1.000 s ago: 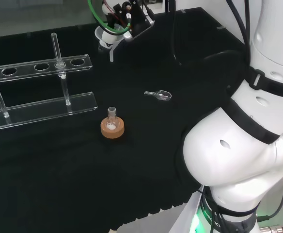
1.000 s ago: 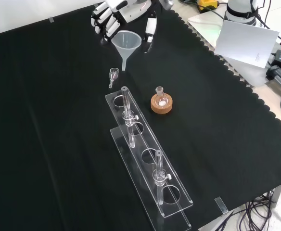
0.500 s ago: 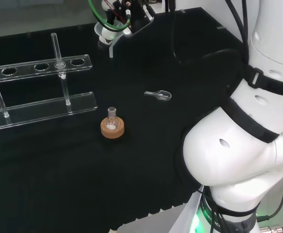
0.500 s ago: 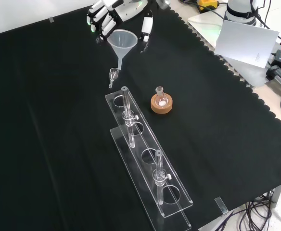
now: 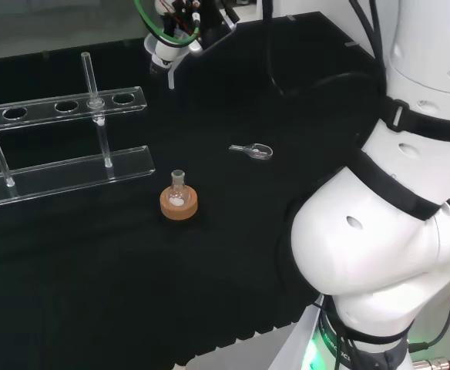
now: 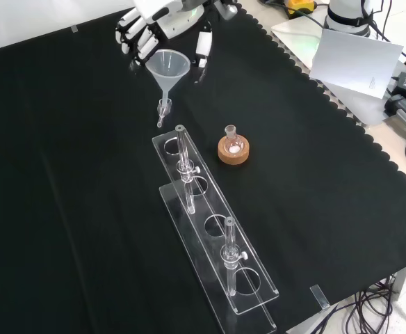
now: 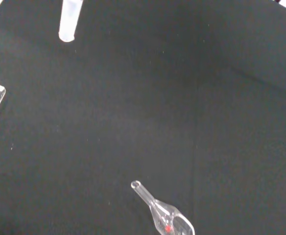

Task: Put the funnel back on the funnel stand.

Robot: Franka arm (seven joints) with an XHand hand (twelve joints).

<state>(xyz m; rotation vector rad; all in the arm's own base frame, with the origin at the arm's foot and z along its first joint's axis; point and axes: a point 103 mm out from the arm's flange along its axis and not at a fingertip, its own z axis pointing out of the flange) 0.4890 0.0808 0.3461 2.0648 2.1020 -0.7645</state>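
Black cloth covering bench. Funnel [image 6: 165, 66] appearing translucent white, cone mouth up, narrow stem pointing down, hanging clear of cloth at front view's top. Hand [image 6: 163, 19] gripping funnel, fingers and thumb curling round cone rim. Small clear scoop [image 6: 163, 109] lying well to side of stem tip. Clear funnel stand [image 6: 210, 226] standing beyond, toward view's bottom. Flask on cork ring [image 6: 233, 147] sitting right of stand.

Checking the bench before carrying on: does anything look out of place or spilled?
Nothing is spilled. One small glass scoop lies loose on the cloth, beside the rack. The hand holds the funnel upright off to the side of it.
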